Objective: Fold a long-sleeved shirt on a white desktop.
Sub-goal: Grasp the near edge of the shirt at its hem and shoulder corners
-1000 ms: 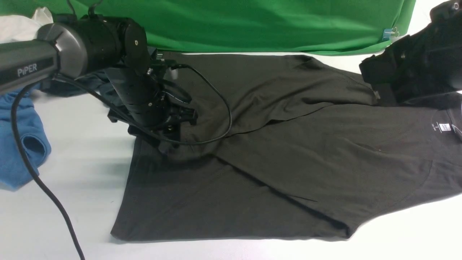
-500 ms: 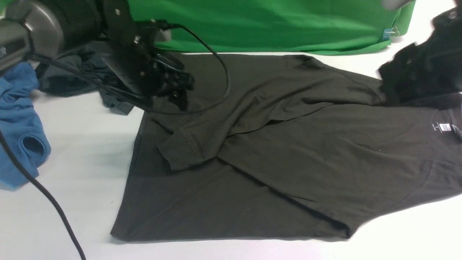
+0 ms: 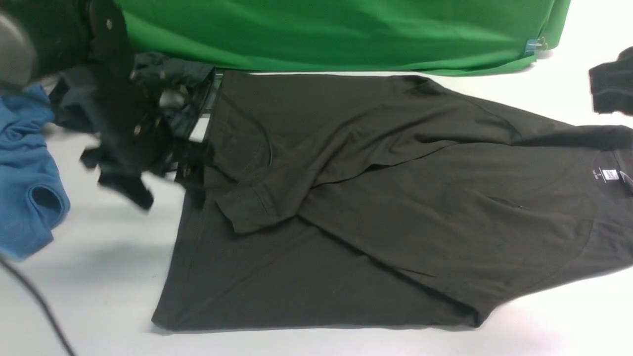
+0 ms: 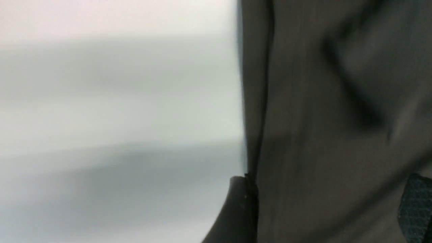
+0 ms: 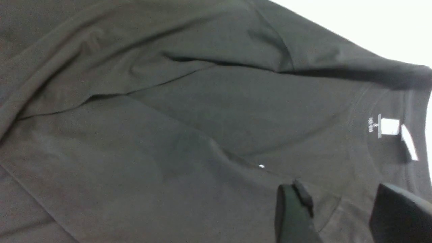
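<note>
Though rumpled, olive-brown shirt point(image 3: 395, 207) (sleeve point(image 3: 277, 193) across)

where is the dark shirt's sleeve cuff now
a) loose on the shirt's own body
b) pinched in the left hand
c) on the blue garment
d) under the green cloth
a: the cuff lies free on the long-sleeved shirt, on its body, and the open left hand is apart from it at the shirt's edge.

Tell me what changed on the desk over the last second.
The left gripper let go of the sleeve cuff and pulled back to the left, off the shirt. The right gripper drew away to the right. The sleeve cuff stays laid across the shirt; the shirt and the blue garment have not moved.
</note>
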Available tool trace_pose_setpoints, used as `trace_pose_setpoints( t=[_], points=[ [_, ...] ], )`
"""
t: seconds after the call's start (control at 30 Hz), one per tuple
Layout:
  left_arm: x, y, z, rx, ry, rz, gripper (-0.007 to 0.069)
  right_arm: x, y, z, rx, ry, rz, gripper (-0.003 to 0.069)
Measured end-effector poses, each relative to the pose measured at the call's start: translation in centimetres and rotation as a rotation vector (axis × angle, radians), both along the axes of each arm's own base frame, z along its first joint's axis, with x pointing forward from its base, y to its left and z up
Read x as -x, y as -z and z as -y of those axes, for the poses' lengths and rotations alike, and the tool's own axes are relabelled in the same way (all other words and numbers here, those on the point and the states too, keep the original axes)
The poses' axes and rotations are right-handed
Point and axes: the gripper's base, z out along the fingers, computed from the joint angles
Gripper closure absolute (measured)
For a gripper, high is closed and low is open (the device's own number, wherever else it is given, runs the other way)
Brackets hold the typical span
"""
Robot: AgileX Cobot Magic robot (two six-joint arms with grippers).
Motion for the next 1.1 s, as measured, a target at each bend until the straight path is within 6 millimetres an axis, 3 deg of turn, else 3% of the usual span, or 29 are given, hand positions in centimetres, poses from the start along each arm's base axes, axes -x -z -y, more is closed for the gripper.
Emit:
trace_pose_setpoints(
  t=[0.03, 0.13, 0.23, 0.33, 0.47, 0.6, 0.7, 0.87, 1.0, 1.1],
  points=[
    [2.3, 0.5, -0.2, -0.002, -0.014, -0.049, 0.0036, 0.0, 0.2, -0.3, -0.006, -0.013, 0.001, 0.0316],
    [5.1, 1.0, -0.4, -0.004, -0.041, -0.085, 0.0036, -0.1, 0.3, -0.6, -0.01, -0.024, 0.009, 0.0316],
    [9.2, 2.5, -0.6, 0.018, -0.119, -0.069, 0.0036, -0.2, 0.2, -1.0, -0.013, -0.045, 0.029, 0.0316],
    [10.7, 4.2, -0.7, 0.032, -0.179, -0.032, 0.0036, -0.2, 0.2, -1.3, -0.014, -0.059, 0.043, 0.0316],
    [10.8, 7.2, -0.3, 0.079, -0.251, -0.064, 0.0036, -0.3, 0.1, -2.3, -0.012, -0.102, 0.065, 0.0316],
    [10.3, 7.9, 0.0, 0.103, -0.22, -0.082, 0.0046, -0.1, 0.2, -2.9, -0.01, -0.131, 0.066, 0.0316],
    [9.9, 8.0, 0.1, 0.111, -0.203, -0.076, 0.0095, -0.1, 0.2, -3.1, -0.004, -0.147, 0.064, 0.0316],
    [9.6, 8.0, 0.0, 0.104, -0.142, -0.04, 0.0307, 0.1, 0.8, -2.9, 0.057, -0.182, 0.032, 0.0316],
    [9.4, 7.7, -0.1, 0.098, -0.092, 0.024, 0.0553, 0.6, 3.2, -2.6, 0.116, -0.216, -0.034, 0.0316],
    [9.6, 7.3, -0.3, 0.085, -0.065, 0.051, 0.0581, 1.1, 5.1, -2.4, 0.171, -0.277, -0.1, 0.0316]
  ],
)
